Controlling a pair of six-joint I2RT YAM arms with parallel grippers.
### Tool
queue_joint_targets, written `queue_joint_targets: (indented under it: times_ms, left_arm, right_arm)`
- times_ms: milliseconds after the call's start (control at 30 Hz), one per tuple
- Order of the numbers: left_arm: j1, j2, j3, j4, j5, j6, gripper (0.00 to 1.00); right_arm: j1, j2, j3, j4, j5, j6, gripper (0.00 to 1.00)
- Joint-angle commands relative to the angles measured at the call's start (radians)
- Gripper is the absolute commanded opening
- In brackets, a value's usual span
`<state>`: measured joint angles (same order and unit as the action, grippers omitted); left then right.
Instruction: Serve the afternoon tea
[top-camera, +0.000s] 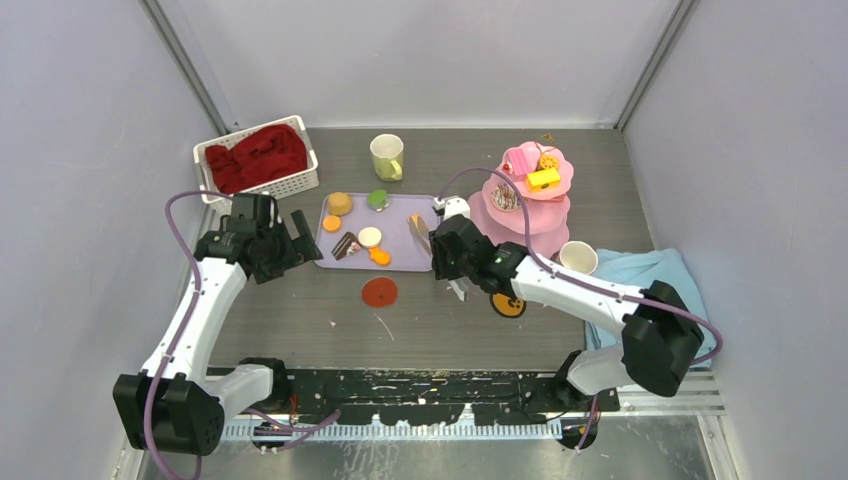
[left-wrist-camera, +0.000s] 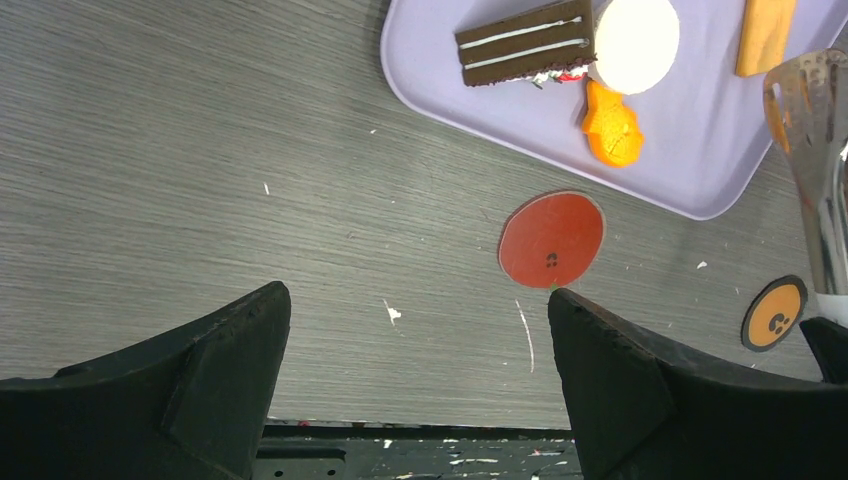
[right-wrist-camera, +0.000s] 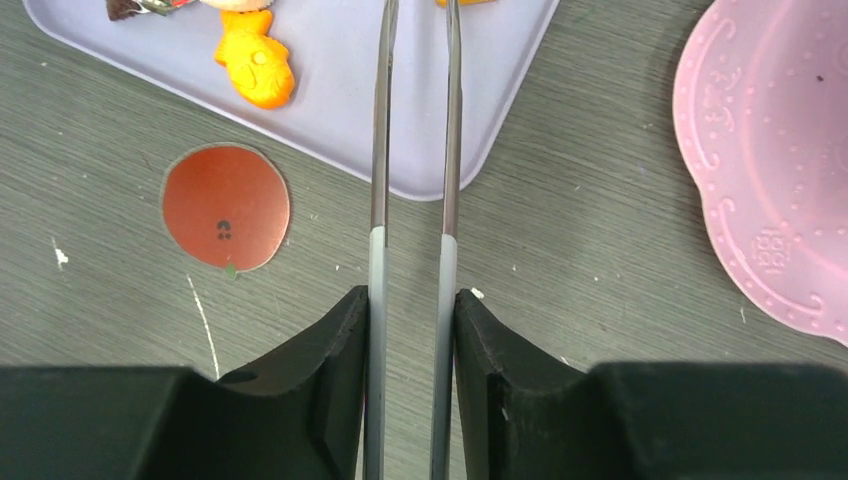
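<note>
We see the toy pastries, among them a chocolate cake slice (left-wrist-camera: 525, 45) and an orange fish sweet (right-wrist-camera: 255, 68), lying on the lavender tray (top-camera: 395, 222) at the centre of the top view. The pink stand (top-camera: 550, 205) is to its right, the pale mug (top-camera: 386, 156) above it and the white mug (top-camera: 577, 257) at lower right. Our right hand (right-wrist-camera: 410, 300), at the tray's right edge, is clenched on metal tongs (right-wrist-camera: 377, 150) that reach over the tray. Our left hand (left-wrist-camera: 415, 300) hangs released over the counter (left-wrist-camera: 200, 180) just left of the tray, apart from the sweets.
</note>
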<state>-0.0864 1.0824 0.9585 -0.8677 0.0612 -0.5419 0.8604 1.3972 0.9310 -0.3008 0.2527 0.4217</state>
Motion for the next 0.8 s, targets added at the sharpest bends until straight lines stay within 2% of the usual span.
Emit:
queue_joint_targets:
  times_ms: [0, 133, 367, 767]
  left_arm:
    - [0.003, -0.01, 0.004, 0.038, 0.015, 0.001, 1.0]
    - [0.002, -0.009, 0.005, 0.038, 0.013, 0.002, 1.0]
    - [0.002, -0.005, 0.008, 0.038, 0.018, 0.0, 1.0]
    - [0.003, 0.002, 0.013, 0.038, 0.009, 0.003, 1.0]
  right_arm:
    - [-0.001, -0.098, 0.033, -0.003, 0.053, -0.006, 0.4]
    - [-0.003, -0.094, 0.04, -0.052, 0.124, -0.058, 0.48]
    - [-0.003, -0.018, 0.09, -0.097, 0.089, -0.15, 0.52]
    - [-0.003, 0.089, 0.121, -0.024, 0.068, -0.173, 0.53]
